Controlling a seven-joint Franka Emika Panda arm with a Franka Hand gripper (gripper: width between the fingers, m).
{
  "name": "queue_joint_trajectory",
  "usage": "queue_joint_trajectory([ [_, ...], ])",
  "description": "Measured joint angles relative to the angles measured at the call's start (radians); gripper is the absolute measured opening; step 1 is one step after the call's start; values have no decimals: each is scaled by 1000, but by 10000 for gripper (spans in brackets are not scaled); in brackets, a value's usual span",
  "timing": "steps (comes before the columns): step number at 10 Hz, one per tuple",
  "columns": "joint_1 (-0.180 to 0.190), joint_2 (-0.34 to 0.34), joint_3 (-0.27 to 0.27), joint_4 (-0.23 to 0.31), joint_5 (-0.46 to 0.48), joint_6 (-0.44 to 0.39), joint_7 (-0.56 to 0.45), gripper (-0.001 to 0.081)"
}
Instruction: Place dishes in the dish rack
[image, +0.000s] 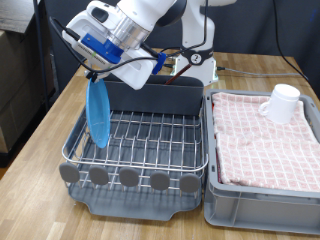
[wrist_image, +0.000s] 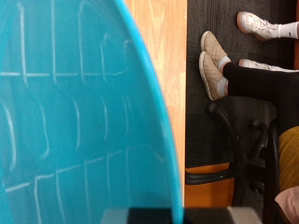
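hanging on edge from the pincer, the round light-blue flat plate stood nearly upright over the silver wire dish rack, at the rack's end toward the exterior view's left, its lower rim down among the wires. the pincer's fingers were clamped on the plate's top edge, just below the white and blue hand of the arm, which leaned in from the exterior view's top. the rack's dark grey plastic caddy stood along its far side, and the row of round grey discs ran along its near edge above the grey drip tray. to the exterior view's right, just beside the rack, the grey crate lined with pink checked cloth held the white handled mug, standing on the cloth. all of it rested on the light wooden surface. in the wrist view the plate filled most of the picture, the rack wires showing faintly across it, with the wooden surface beyond its rim.
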Motion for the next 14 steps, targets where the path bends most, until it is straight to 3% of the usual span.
queue_joint_trajectory([
  [6,1,14,3,5,59,-22,0,19],
  [7,2,11,6,10,71,-39,0,203],
  [8,6,6,9,15,81,-54,-1,203],
  [9,8,-2,12,18,103,-66,-8,402],
  [10,9,-10,17,22,143,-77,-31,402],
  [11,11,-19,24,29,184,-95,-57,564],
  [12,14,-30,31,37,224,-121,-80,564],
  [13,17,-40,38,48,274,-147,-107,733],
  [14,19,-52,46,62,343,-177,-143,786],
])
